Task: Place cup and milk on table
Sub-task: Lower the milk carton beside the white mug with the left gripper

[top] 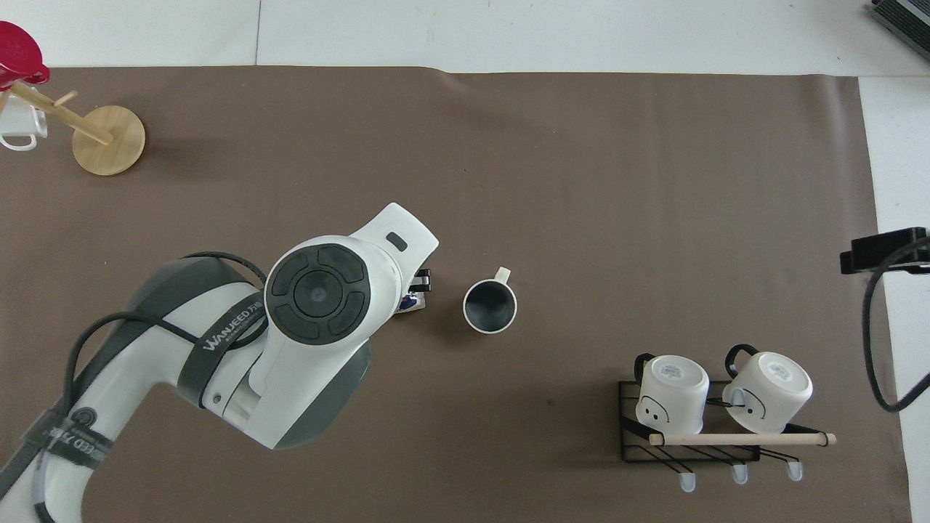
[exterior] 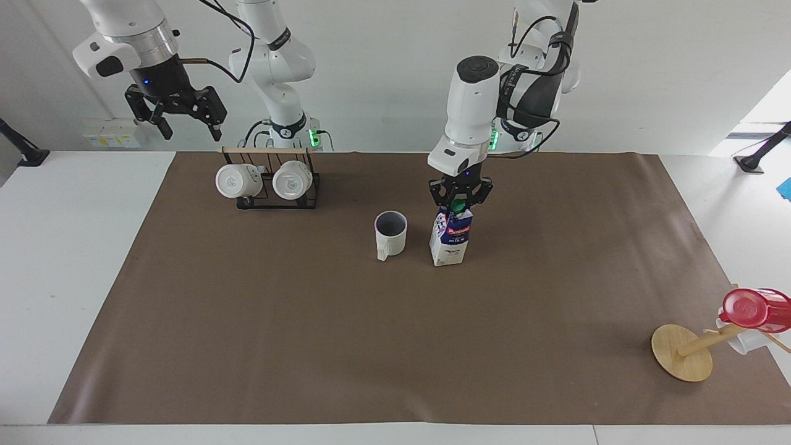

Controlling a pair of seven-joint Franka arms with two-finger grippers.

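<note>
White wall backs the two arms, and below them a wide white tabletop [exterior: 68, 259] carries a large matte brown paper sheet [exterior: 346, 334] as its middle surface.

At the middle of the sheet stands the milk carton [exterior: 450, 237], small and upright, dark blue and white with a red label band and a green screw cap [exterior: 458, 204]. Its base sits on the paper. The left tool [exterior: 458, 199] comes straight down onto it, fingers closed on the carton's top around the cap. In the overhead view the left arm's big white wrist covers almost all of the carton, so only a corner of it [top: 412, 304] and a bit of the tool's black finger show past the housing.

Just beside the carton, toward the right arm's end of the tabletop, stands the cup [exterior: 390, 234], apart from the carton: a cream-white ceramic mug with a dark grey inside, upright, shorter than the carton, its loop handle turned away from the robots.

The right tool [exterior: 185, 123] waits high in the air with its fingers spread wide and nothing between them, above the tabletop near a black wire rack [exterior: 278, 188] with two white mugs [exterior: 238, 180] with simple drawn faces lying on their sides. In the overhead view that tool is mostly cut off at the frame's edge.

A wooden mug tree [exterior: 683, 352] stands upright at the left arm's end, carrying a glossy red mug; another pale cup behind it is hard to make out.
</note>
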